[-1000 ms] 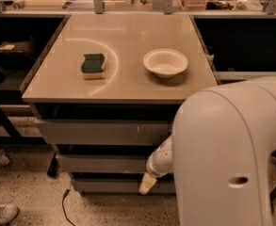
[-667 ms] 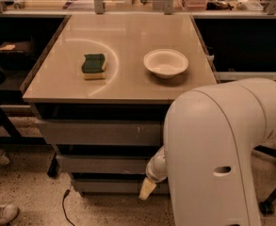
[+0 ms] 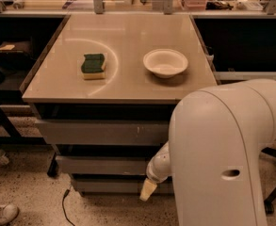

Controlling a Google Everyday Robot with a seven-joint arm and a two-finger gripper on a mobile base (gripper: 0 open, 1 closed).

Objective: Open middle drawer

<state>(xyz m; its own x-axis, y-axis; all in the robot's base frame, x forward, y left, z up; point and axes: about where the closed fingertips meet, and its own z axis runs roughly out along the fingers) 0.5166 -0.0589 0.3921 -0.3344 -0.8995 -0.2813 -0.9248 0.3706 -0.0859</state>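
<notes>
The middle drawer (image 3: pixel 100 165) is the plain grey front in the stack of three under the table, and it looks closed. Above it is the taller grey front with scratch marks (image 3: pixel 102 132); below it is the narrowest front (image 3: pixel 104 186). My gripper (image 3: pixel 148 190) shows as a tan tip at the end of the white wrist, low in front of the drawers' right part, just below the middle drawer's front edge. My large white arm (image 3: pixel 222 159) hides the right ends of all three drawers.
On the beige tabletop (image 3: pixel 128 79) lie a green-and-yellow sponge (image 3: pixel 93 66) and a white bowl (image 3: pixel 165 62). Dark shelving stands on both sides. A cable (image 3: pixel 64 206) lies on the speckled floor, and a shoe (image 3: pixel 1 214) is at the bottom left.
My arm has swung left and now covers more of the drawers' right side. The gripper tip has dropped slightly. The drawers have not moved.
</notes>
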